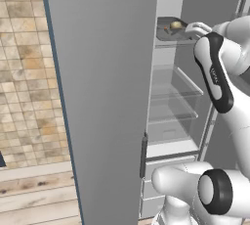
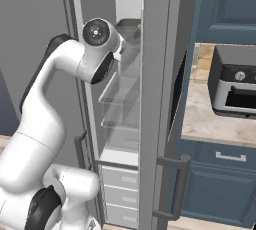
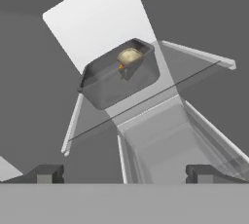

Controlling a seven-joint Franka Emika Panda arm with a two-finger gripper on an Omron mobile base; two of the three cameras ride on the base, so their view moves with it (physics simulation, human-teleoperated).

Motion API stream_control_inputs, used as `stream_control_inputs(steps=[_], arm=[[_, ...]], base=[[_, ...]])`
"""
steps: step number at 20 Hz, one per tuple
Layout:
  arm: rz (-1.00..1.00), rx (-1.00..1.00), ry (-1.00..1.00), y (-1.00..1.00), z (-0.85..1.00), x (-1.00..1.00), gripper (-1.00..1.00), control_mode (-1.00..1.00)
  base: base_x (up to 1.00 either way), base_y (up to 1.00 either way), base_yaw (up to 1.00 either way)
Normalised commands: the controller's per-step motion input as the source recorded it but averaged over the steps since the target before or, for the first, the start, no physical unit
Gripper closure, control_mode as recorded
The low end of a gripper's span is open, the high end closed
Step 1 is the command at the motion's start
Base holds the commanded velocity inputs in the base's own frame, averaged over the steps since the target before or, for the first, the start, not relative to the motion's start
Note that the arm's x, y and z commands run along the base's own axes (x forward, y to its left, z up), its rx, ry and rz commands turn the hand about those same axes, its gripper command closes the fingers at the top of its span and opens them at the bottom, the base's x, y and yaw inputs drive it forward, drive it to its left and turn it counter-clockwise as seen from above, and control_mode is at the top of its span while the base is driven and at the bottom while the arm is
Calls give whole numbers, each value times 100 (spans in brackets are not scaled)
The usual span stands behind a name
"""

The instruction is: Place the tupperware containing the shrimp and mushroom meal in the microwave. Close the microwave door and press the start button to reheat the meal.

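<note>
We see a tall grey refrigerator (image 1: 176, 4) with only its right door swung open, and we take it as our landmark. On its top glass shelf (image 3: 194, 79) sits the shallow, see-through greyish rectangular tupperware (image 3: 119, 74) with rounded corners; it rests flat toward the back of that shelf. Inside the tub we make out the shrimp and mushroom meal (image 3: 127, 57): a pale tan lump with a small orange piece just beside it.

From the left base view, the tub appears high in the refrigerator, with the white arm's hand reaching in level with that top shelf. The two-finger gripper (image 3: 125, 173) points at the tupperware from in front of it. Its two dark fingertips (image 3: 46, 173) stand wide apart and nothing lies between them, so we read the hand as open and not touching the tub.

Below the top shelf, further clear shelves (image 1: 173, 97) and pale drawers (image 2: 120, 186) fill the refrigerator's lower part.

To the right of the refrigerator, in the right base view, a small grey countertop oven with knobs (image 2: 234, 86) stands on a speckled counter (image 2: 210, 124) set among dark blue cabinets (image 2: 225, 4).
</note>
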Motion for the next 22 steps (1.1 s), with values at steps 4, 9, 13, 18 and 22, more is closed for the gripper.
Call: stream_control_inputs(steps=[4,9,13,18,22], arm=[[0,8,1,0,0,8,-100,-100],[0,9,4,-1,0,13,-100,-100],[0,9,5,-4,0,17,-100,-100],[0,6,6,0,0,17,-100,-100],[0,4,1,0,0,20,-100,-100]], base=[[0,0,0],[0,0,0],[0,0,0],[0,0,0],[0,0,0]])
